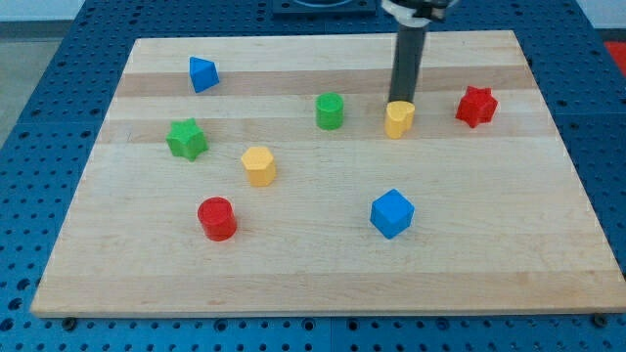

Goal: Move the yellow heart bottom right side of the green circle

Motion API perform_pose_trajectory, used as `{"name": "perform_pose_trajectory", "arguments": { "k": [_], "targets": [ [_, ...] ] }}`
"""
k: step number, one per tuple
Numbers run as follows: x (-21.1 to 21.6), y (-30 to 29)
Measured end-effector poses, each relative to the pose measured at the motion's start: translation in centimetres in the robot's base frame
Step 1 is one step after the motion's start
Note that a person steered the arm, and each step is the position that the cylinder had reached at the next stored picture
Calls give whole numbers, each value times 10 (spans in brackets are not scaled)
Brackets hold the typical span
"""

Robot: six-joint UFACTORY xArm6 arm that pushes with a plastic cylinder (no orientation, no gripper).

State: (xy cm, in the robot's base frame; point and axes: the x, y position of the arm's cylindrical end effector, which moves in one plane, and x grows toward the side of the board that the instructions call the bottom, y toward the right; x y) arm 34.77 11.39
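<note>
The yellow heart [398, 119] lies on the wooden board, to the right of the green circle [330, 110] and about level with it. My tip [402, 101] stands right at the heart's top edge, touching or nearly touching it from the view's top. The rod rises straight up from there to the view's top edge.
A red star [476, 106] lies right of the heart. A blue cube [392, 213] sits below it. A yellow hexagon [259, 165], green star [186, 139], red cylinder [217, 218] and blue triangle block [202, 73] lie to the left. The board's [489, 274] edges border a blue perforated table.
</note>
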Motion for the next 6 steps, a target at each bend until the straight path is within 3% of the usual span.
{"name": "perform_pose_trajectory", "arguments": {
  "k": [2, 5, 6],
  "targets": [
    [30, 24],
    [7, -54],
    [7, -54]
  ]
}}
